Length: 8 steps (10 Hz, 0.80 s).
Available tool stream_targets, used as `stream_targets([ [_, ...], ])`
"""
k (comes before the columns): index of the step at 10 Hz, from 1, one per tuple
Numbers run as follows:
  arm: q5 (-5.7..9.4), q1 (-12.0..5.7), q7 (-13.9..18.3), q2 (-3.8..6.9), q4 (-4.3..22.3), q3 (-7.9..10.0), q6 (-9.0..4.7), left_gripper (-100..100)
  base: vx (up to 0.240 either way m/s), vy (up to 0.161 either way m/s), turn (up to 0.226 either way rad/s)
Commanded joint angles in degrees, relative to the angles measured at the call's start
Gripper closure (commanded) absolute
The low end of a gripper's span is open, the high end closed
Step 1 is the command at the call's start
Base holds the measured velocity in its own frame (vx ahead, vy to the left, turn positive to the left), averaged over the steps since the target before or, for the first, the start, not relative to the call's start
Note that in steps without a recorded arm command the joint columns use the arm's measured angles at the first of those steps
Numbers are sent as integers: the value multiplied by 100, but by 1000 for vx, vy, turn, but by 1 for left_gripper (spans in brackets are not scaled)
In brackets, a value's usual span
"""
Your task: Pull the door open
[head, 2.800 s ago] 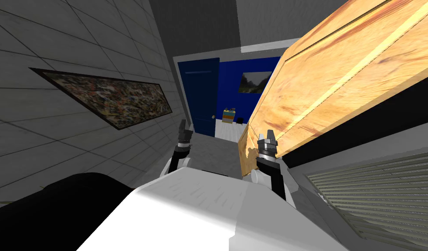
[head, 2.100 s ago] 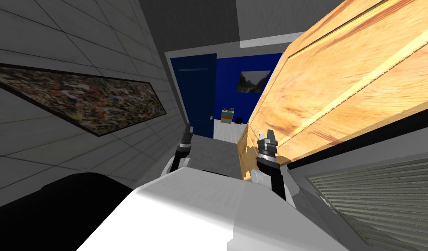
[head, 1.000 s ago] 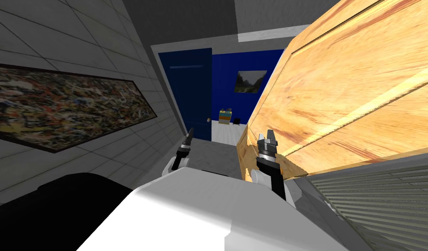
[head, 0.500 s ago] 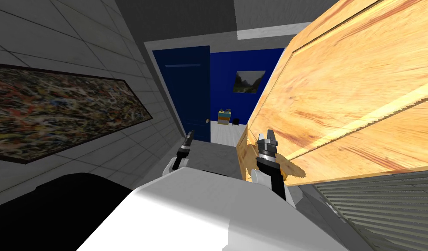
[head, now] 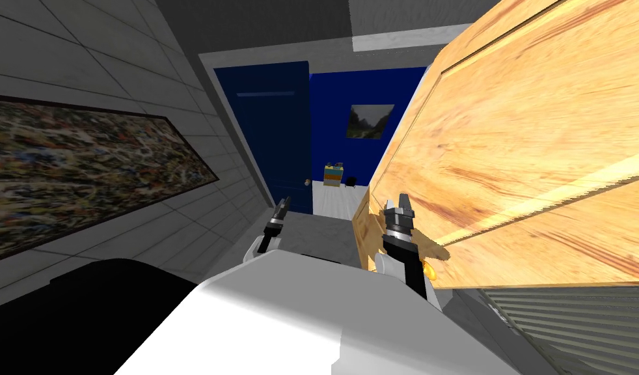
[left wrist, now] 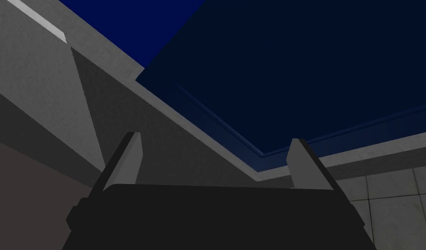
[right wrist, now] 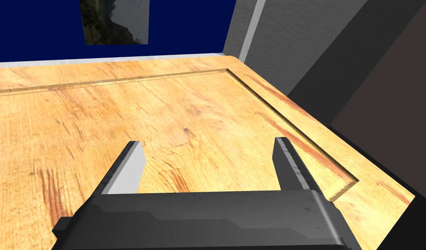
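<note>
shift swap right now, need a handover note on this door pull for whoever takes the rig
Left gripper: open, holding nothing, raised, pointing toward the dark blue door ahead.
Right gripper: open, holding nothing, close to the face of the wooden door; contact unclear.
Done: that door stands swung open on my right, its near edge by the right gripper, the way ahead showing past it.
Left: probably just check the opening is wide enough; any further pull needs a fresh grip.

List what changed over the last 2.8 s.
The light wooden panelled door swung wider, now overlapping the grey slatted panel. The left hand turned edge-on early. My view shifted too. Right hand stayed open by the door's edge, holding nothing; left also open.
</note>
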Motion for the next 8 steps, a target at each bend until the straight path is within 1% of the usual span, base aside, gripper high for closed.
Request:
stream_targets([
  [1, -36, -47, -193, 10, 192, 67, -34, -100, 95, 31, -26],
  [8, -200, -276, -987, 20, 1017, 339, -178, -100, 99, 17, -48],
])
